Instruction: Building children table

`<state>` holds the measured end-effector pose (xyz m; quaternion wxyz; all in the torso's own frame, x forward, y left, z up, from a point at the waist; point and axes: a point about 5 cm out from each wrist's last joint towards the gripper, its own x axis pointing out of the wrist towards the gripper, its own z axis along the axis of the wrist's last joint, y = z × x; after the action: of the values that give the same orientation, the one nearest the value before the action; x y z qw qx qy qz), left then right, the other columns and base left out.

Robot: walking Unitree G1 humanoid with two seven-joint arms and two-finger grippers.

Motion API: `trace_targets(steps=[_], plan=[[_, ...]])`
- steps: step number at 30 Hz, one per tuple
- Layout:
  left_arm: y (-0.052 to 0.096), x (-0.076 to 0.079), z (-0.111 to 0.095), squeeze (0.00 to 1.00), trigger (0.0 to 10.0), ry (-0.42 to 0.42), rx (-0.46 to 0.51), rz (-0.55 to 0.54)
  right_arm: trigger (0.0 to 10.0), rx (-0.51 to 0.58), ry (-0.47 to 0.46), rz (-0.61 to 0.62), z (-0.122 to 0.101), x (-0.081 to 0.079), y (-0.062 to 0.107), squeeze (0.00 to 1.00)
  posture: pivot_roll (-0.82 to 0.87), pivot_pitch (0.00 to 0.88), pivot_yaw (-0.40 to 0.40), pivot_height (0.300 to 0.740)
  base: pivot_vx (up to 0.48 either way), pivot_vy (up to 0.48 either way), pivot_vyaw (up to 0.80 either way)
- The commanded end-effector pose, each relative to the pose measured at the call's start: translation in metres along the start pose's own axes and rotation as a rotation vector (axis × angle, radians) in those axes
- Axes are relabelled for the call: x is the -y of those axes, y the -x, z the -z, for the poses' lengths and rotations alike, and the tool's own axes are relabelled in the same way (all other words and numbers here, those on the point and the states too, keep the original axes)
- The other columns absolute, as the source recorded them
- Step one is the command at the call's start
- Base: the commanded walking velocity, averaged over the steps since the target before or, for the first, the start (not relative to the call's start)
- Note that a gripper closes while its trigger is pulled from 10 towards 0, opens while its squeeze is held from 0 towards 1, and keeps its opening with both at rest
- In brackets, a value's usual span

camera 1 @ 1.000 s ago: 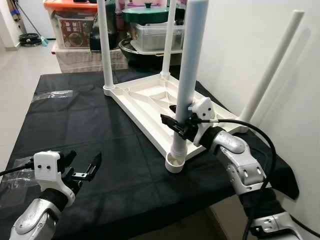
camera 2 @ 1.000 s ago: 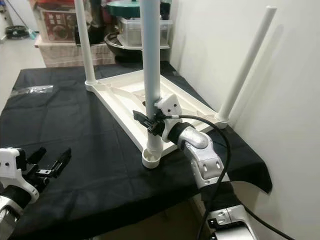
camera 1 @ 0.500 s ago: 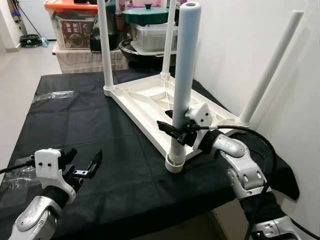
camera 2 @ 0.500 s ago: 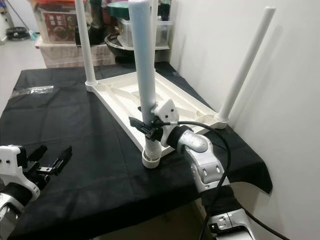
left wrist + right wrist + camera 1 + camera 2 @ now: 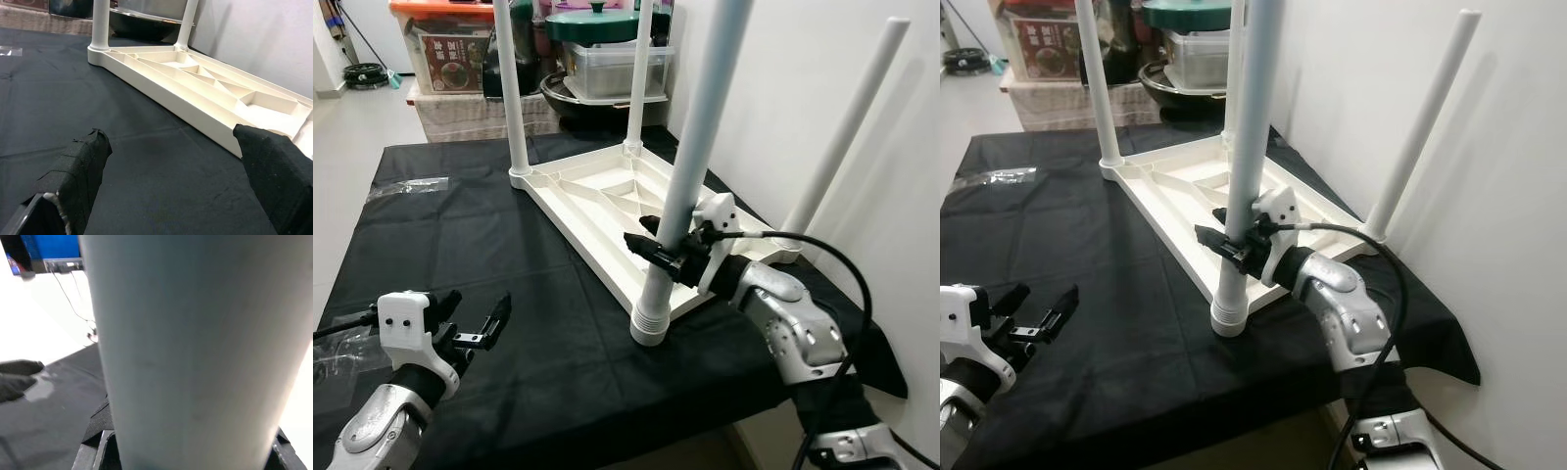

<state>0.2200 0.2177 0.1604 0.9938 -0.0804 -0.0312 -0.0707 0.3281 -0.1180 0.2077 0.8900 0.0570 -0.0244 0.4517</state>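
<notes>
A white children's table top (image 5: pixel 607 201) lies upside down on the black cloth (image 5: pixel 460 245). Two white legs (image 5: pixel 512 88) stand at its far corners and a third leg (image 5: pixel 847 122) rises at the right by the wall. My right gripper (image 5: pixel 666 257) is shut on the fourth leg (image 5: pixel 695 147), a pale tube leaning right at its top. Its ribbed lower end (image 5: pixel 649 323) rests at the top's near corner. In the right wrist view that leg (image 5: pixel 195 357) sits close between the jaws. My left gripper (image 5: pixel 475 328) hovers open over the cloth at the front left, fingers (image 5: pixel 83 166) wide apart.
A clear plastic bag (image 5: pixel 411 186) lies on the cloth at the far left. Storage boxes and pots (image 5: pixel 607 54) stand behind the table. A white wall (image 5: pixel 783 69) runs close along the right side. The cloth's front edge (image 5: pixel 607 431) is near my arms.
The held leg has tipped from near upright to leaning right at its top, and its ribbed lower end now shows at the corner. The left gripper has stayed open in place.
</notes>
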Motion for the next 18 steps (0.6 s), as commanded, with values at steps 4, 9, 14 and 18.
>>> trace_targets(steps=[4,9,14,18], plan=[[0.002,-0.004,0.004,0.00,10.0,-0.006,-0.029,-0.008,0.0,-0.049,-0.132,-0.056,0.019,-0.004,-0.003,0.00,0.00,0.000,-0.075,0.740,0.000,0.000,0.00],[0.004,-0.006,0.003,0.00,10.0,-0.013,-0.034,-0.014,0.0,-0.075,-0.106,-0.053,0.026,-0.008,-0.001,0.00,0.01,0.000,-0.072,0.740,0.000,0.000,0.00],[0.003,-0.007,0.003,0.00,10.0,-0.018,-0.033,-0.020,0.0,-0.090,-0.023,-0.049,0.024,-0.012,-0.001,0.00,0.00,0.000,-0.069,0.740,0.000,0.000,0.00],[0.003,-0.007,0.003,0.00,10.0,-0.021,-0.032,-0.020,0.0,-0.108,0.046,-0.053,0.026,-0.018,-0.002,0.00,0.00,0.000,-0.068,0.740,0.000,0.000,0.00]])
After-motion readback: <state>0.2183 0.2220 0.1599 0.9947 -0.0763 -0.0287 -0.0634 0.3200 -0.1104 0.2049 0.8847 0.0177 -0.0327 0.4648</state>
